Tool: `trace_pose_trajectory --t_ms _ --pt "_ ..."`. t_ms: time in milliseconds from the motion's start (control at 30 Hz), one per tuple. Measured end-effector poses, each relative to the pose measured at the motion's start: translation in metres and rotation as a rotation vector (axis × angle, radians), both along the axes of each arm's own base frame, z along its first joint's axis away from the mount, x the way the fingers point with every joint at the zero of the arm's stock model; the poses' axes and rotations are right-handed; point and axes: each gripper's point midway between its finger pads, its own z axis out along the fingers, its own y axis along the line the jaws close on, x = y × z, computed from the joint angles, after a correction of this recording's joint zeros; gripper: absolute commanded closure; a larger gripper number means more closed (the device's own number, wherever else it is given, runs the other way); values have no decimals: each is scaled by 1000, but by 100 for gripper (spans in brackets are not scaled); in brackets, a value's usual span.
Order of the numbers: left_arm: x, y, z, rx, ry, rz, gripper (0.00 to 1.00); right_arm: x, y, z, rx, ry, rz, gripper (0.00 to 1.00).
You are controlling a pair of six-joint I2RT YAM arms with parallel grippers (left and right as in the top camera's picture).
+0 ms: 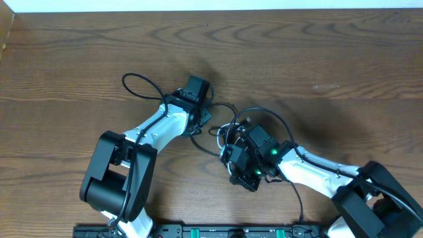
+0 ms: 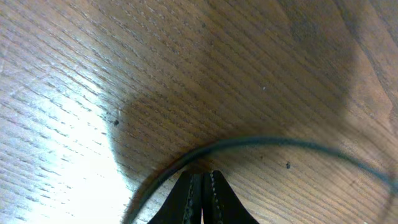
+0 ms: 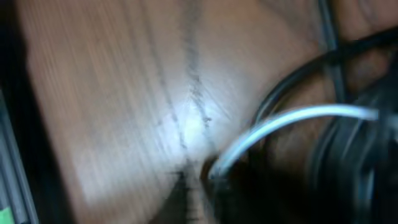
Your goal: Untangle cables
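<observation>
The cables point(image 1: 228, 131) lie tangled mid-table between my two grippers: thin black cords and one white one. In the overhead view my left gripper point(image 1: 200, 124) is at the tangle's left edge and my right gripper point(image 1: 230, 151) at its lower side. In the left wrist view the left jaws point(image 2: 200, 175) are pressed shut, and a black cable point(image 2: 273, 143) arcs across the table just past their tips. The right wrist view is blurred. There the white cable point(image 3: 292, 118) curves down into my right jaws point(image 3: 208, 180), which seem shut on it, with black cords point(image 3: 329, 59) beside it.
A thicker black arm cable point(image 1: 135, 80) loops out to the left of the left arm. The wooden table point(image 1: 317, 59) stretches bare behind and to the right of the tangle. The arm bases stand at the front edge.
</observation>
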Motion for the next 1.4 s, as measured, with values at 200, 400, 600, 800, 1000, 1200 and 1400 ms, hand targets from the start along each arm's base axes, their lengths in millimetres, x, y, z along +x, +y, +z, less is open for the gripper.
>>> trace_pose_trajectory --t_ms 200,400,600,800,1000,1200,1400 --pt "0 0 0 0 1 0 91 3 -8 2 -6 89 -81 99" --pt "-1 0 0 1 3 0 92 72 -9 127 328 -31 -227 99" --pt "0 1 0 8 0 2 91 76 -26 168 351 -138 -299 99" --pt "0 2 0 12 -2 3 91 58 -14 139 318 -62 -233 99" --pt "-1 3 -1 17 4 5 91 106 -44 119 153 -164 -501 99" --pt "-1 3 -1 17 3 5 91 102 -34 64 56 -17 -511 99" --pt "-1 4 -1 18 3 4 84 105 -17 182 466 -150 -331 99"
